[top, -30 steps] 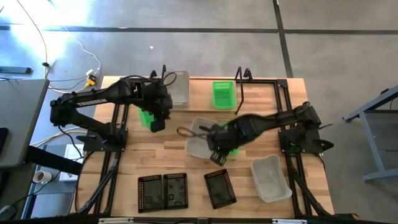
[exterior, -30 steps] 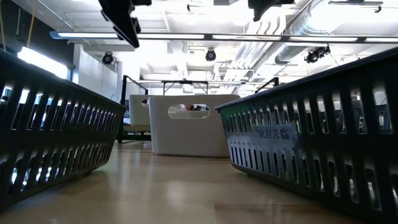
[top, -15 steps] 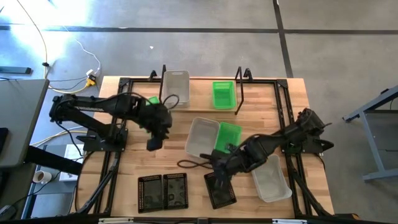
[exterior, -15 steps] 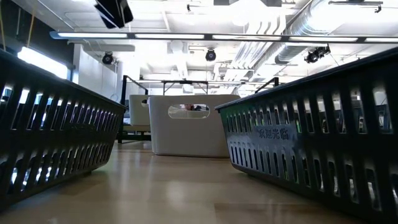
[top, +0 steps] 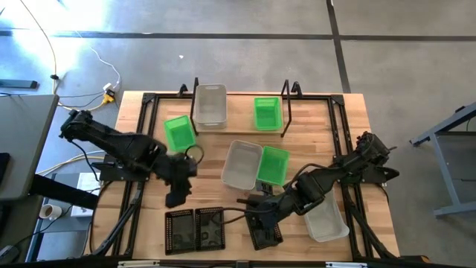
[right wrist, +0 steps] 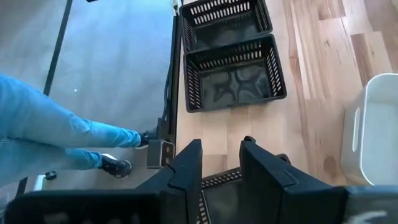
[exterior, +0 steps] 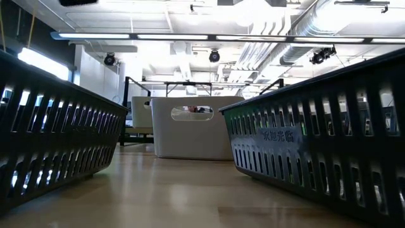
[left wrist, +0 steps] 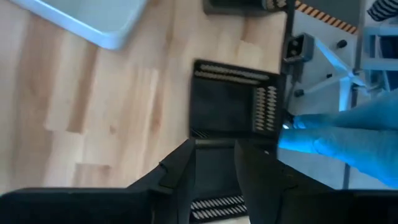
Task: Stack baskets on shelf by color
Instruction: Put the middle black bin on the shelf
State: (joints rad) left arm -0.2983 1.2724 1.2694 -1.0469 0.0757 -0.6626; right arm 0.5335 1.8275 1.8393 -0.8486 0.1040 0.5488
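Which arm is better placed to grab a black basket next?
Right, probably. The right claw hangs open directly over the lone black basket, with its rim between the fingers in the right wrist view. The left claw is above the black pair but off their edge.

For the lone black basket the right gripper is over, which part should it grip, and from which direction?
Best guess: come straight down and pinch one long side wall. The black basket sits upright and open-topped on the table, skewed but clear of the black pair beside it, so its thin perforated rim is exposed. The right gripper is already above it, fingers slightly apart.
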